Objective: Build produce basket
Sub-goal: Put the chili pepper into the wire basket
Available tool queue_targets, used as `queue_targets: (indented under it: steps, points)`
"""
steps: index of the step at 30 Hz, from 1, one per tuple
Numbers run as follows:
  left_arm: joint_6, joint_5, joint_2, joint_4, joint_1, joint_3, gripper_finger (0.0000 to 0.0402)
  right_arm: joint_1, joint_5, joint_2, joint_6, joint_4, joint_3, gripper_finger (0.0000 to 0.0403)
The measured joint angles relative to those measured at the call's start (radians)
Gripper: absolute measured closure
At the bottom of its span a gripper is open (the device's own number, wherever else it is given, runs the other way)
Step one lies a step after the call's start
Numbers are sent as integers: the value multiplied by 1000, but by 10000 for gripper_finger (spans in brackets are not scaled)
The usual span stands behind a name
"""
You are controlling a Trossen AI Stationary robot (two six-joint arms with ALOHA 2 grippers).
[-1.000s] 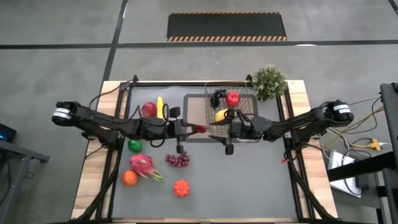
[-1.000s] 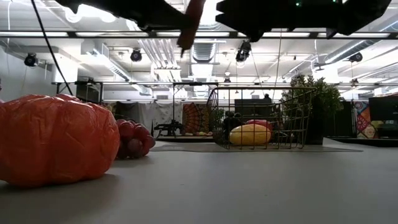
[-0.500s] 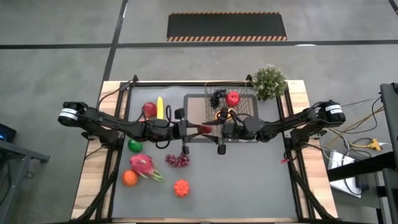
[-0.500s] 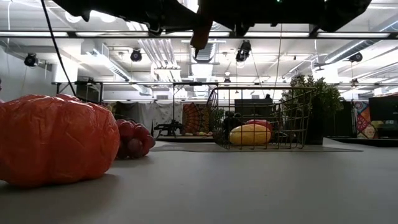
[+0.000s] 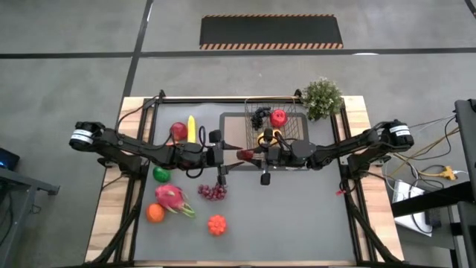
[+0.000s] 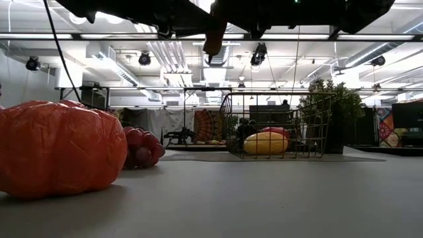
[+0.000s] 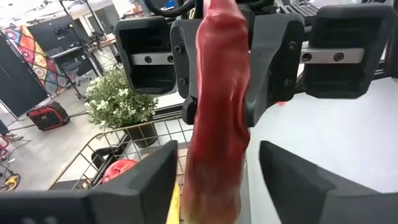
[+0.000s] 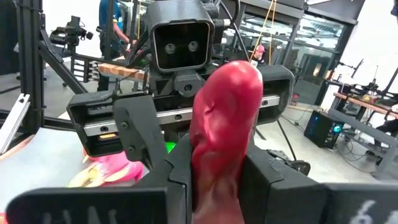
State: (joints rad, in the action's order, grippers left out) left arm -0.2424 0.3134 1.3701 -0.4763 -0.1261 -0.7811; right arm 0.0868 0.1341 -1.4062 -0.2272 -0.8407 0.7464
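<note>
From above, the basket (image 5: 277, 128) sits on a grey-brown mat (image 5: 234, 141) toward the far side of the tabletop (image 5: 297, 216), beside a potted plant (image 5: 322, 97); it already holds dark grapes (image 5: 258, 116), a red apple (image 5: 278, 117) and a yellow fruit (image 5: 265, 137). Well away from the basket, on the left arm's side, another red apple (image 5: 178, 131), a banana (image 5: 191, 128), a green fruit (image 5: 161, 174), a dragon fruit (image 5: 171, 198), an orange (image 5: 154, 213), red grapes (image 5: 213, 191) and a bumpy orange-red piece (image 5: 216, 224) are still waiting, so I judge the job under half done. The left claw (image 5: 232, 155) and right claw (image 5: 256, 155) meet just beside the basket's near-left corner with a long red piece (image 5: 245, 155) between them. From tabletop level, the long red piece hangs high, to the left of the basket (image 6: 276, 125), with the yellow fruit (image 6: 266, 143) inside it and the bumpy piece (image 6: 56, 148) and red grapes (image 6: 142, 147) on the tabletop. The left wrist view shows the long red piece standing on end, the right claw (image 7: 219, 68) pinching its far end while the left claw (image 7: 214, 180) stands spread around the near end. The right wrist view shows the right claw (image 8: 214, 171) pressed on the long red piece, the left claw (image 8: 180, 134) wide beyond. This looks like a handover, with the long red piece yet to go into the basket.
</note>
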Motion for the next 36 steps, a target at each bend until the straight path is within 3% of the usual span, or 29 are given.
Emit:
queue_targets:
  steps: [3,8,15,18,28,36]
  points:
    - [-7,0,-15,42,0,0,166,0,17,27,39,36,0,335]
    - [-17,1,-34,95,0,1,156,0,134,100,103,206,0,335]
    - [-77,44,-51,103,1,2,155,-13,509,207,214,431,0,335]
    - [-78,63,-58,99,2,2,155,-58,600,216,271,496,0,335]
    - [-44,63,-58,92,2,2,155,-298,554,64,487,550,0,334]
    - [-23,70,-103,141,2,2,155,-349,513,-60,559,525,28,329]
